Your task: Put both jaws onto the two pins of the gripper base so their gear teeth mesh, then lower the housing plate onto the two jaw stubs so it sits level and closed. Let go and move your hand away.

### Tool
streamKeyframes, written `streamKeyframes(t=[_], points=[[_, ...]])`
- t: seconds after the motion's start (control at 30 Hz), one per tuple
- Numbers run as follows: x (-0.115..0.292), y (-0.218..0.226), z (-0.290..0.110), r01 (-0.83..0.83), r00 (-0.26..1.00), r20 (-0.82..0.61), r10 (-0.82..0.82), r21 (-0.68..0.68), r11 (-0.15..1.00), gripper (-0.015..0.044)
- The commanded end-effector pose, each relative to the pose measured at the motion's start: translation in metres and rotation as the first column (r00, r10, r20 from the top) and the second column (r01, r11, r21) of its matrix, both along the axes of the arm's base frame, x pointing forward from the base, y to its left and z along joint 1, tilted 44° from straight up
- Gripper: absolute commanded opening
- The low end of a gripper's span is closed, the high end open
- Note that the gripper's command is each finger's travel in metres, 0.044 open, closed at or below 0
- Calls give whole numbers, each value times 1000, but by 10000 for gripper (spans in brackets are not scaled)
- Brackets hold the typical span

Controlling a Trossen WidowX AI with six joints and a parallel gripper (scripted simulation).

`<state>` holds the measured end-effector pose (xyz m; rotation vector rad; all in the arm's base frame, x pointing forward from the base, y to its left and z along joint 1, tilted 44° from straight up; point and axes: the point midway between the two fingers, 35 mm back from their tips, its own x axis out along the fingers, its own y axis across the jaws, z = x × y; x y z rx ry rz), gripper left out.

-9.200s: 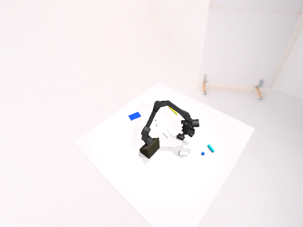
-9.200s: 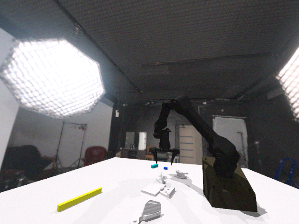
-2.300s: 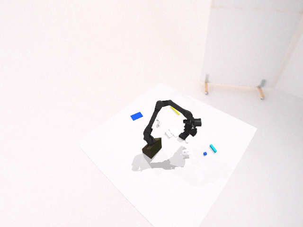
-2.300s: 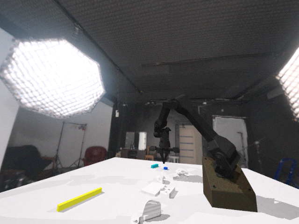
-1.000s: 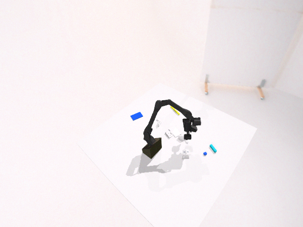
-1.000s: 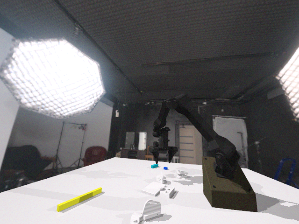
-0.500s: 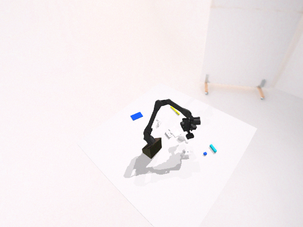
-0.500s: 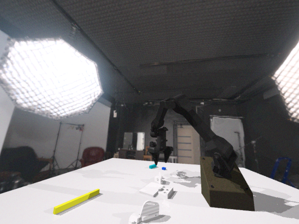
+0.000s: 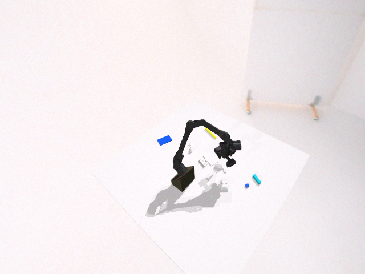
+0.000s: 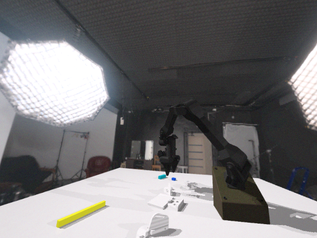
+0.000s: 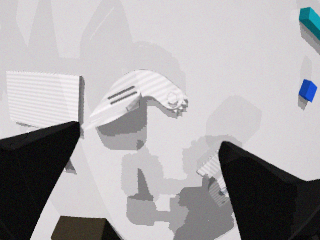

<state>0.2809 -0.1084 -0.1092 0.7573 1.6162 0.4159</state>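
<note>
Hand (image 9: 224,156) (image 10: 171,173) (image 11: 151,139) wide, nothing held, above bench (image 9: 250,212) (image 10: 123,184). 1 toothed white jaw (image 10: 168,189) (image 11: 145,85) lying between fingertips in wrist view, below them. Other jaw (image 10: 159,224) cut off at exterior view's bottom edge. White holed part (image 11: 212,170) mostly hidden behind finger.

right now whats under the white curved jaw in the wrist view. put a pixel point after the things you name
Beneath the white curved jaw (image 11: 150,82), shadow shows on the white table (image 11: 280,165) along its lower edge; its underside and whatever it covers are hidden.
</note>
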Motion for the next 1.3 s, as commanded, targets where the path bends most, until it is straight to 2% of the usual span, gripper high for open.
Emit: streamKeyframes(t=[0.0,0.6,1.27], points=[[1,1,2,-55,997,54,54,5,998,440],[3,4,7,-321,900,301,314,-28,947,440],[5,8,12,-568,648,531,545,-138,811,440]])
